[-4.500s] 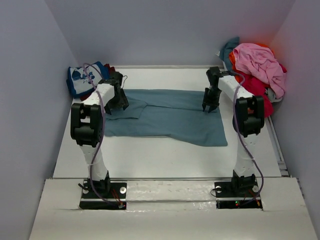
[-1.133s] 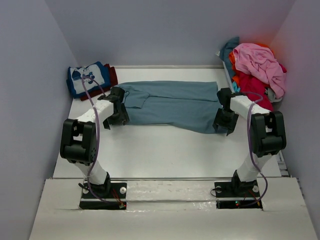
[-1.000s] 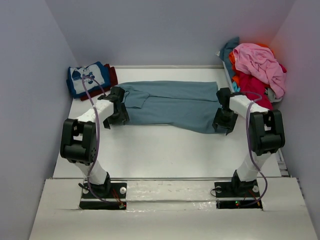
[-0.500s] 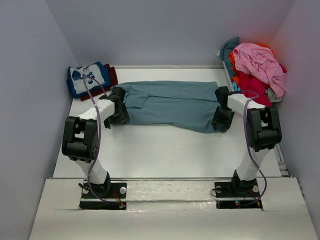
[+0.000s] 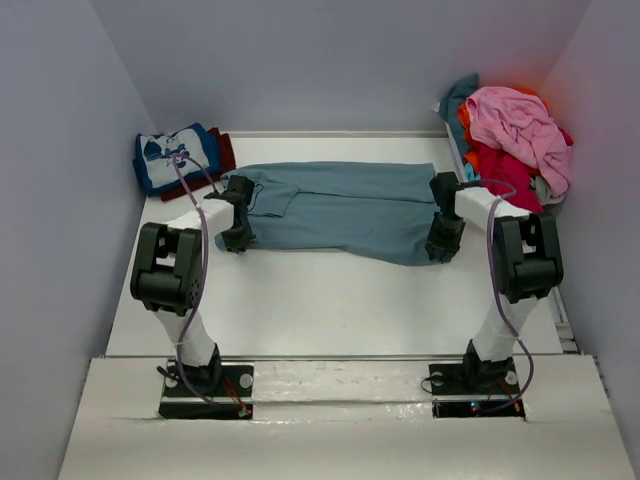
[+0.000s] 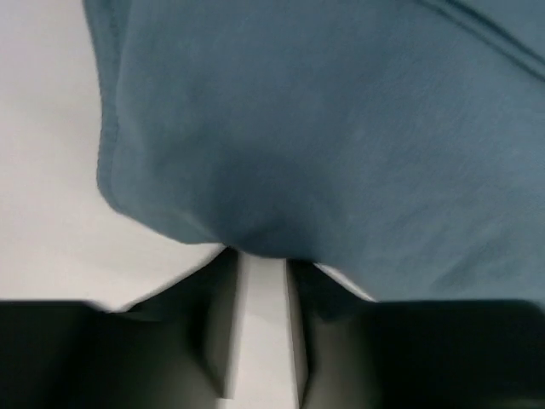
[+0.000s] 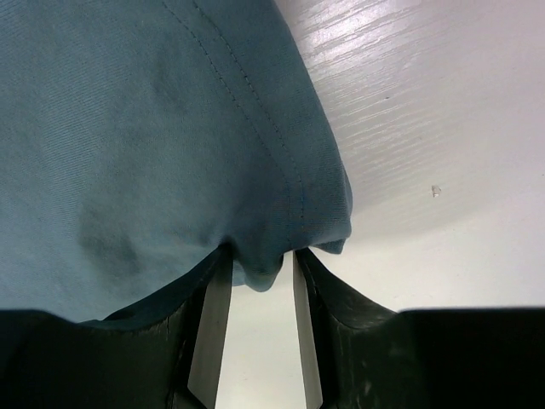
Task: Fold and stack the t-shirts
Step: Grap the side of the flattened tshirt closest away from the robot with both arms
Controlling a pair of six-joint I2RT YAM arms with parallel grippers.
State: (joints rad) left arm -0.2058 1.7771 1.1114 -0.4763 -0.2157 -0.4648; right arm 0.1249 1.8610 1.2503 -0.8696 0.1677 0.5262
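**Op 1:** What is the left end effector (image 6: pixel 258 256) doing?

**Op 2:** I'm watching it close on the near left corner of the slate-blue t-shirt (image 5: pixel 340 210). Its jaws are sitting narrow, with the cloth's edge lying smooth at their tips.

**Op 1:** I'm seeing it further along on my side. The right end effector (image 7: pixel 255 266) is gripping the hemmed near right corner, with a small fold of fabric squeezed in its narrow gap.

**Op 2:** The shirt is lying spread flat across the far half of the desk (image 5: pixel 320 300), stretching between the two arms.

**Op 1:** At the far left, the blue t-shirt with white cartoon print (image 5: pixel 172 158) is resting folded on the dark red t-shirt (image 5: pixel 222 148).

**Op 2:** At the far right, the pink t-shirt (image 5: pixel 515 125) is topping a loose heap, with the red t-shirt (image 5: pixel 510 172), orange t-shirt (image 5: pixel 465 122) and teal t-shirt (image 5: pixel 458 95) showing beneath it.
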